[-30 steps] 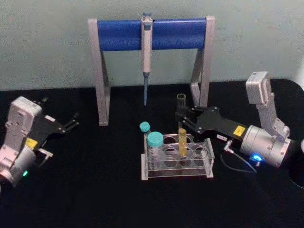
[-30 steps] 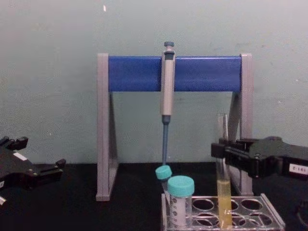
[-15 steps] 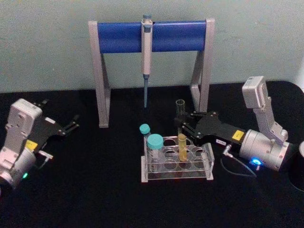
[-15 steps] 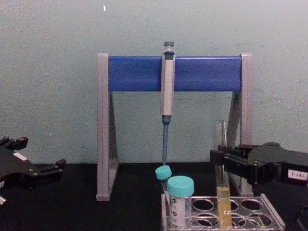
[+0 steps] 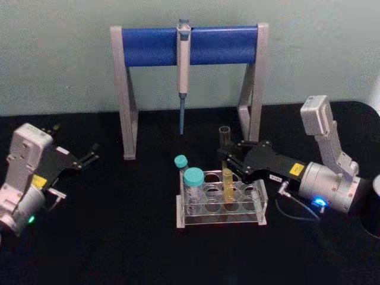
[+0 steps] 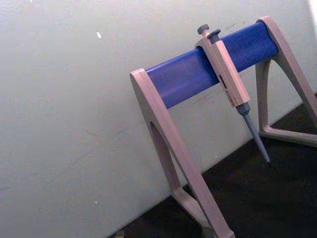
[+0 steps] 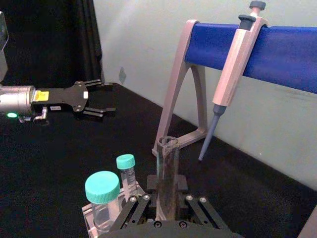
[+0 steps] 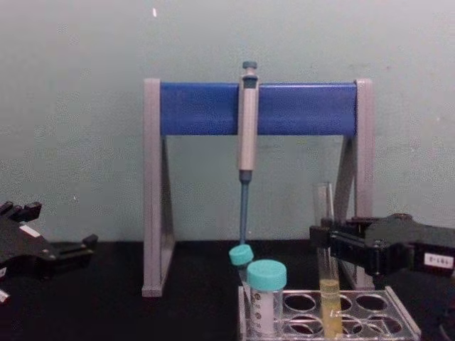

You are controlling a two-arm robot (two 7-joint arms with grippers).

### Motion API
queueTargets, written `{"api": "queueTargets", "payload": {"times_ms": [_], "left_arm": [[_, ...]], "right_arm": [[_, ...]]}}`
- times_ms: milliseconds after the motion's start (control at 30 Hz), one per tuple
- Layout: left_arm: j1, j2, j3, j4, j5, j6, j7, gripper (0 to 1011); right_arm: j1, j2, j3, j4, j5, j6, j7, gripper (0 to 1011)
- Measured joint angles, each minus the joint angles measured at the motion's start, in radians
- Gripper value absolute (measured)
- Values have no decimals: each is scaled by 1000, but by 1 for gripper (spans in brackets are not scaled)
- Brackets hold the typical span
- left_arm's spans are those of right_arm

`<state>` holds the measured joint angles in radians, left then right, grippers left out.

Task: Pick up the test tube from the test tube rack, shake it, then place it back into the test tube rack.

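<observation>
Nearest me, the test tube rack (image 5: 221, 219) sits on the black surface (image 5: 119, 237) with the test tube (image 5: 228, 181) upright in one of its holes, my right gripper (image 5: 227, 157) pinching the glass above the rack. I cannot tell whether the shake is done, so I judge it either freshly grasped or reseated and awaiting release. Two teal-capped tubes (image 5: 193, 177) crowd its left, my left gripper (image 5: 90, 154) is parked well left with its fingers spread, and the pipette (image 5: 183, 65) hangs from its stand (image 5: 148, 44) behind.
</observation>
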<state>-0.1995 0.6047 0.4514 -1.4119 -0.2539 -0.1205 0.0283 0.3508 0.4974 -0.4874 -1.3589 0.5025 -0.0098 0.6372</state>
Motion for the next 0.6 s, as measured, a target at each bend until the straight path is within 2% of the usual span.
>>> {"api": "queueTargets", "payload": {"times_ms": [600], "left_arm": [[0,0,0,0,0,0,0,1001]], "right_arm": [[1,2,-2,0,3,4,5,233]]}}
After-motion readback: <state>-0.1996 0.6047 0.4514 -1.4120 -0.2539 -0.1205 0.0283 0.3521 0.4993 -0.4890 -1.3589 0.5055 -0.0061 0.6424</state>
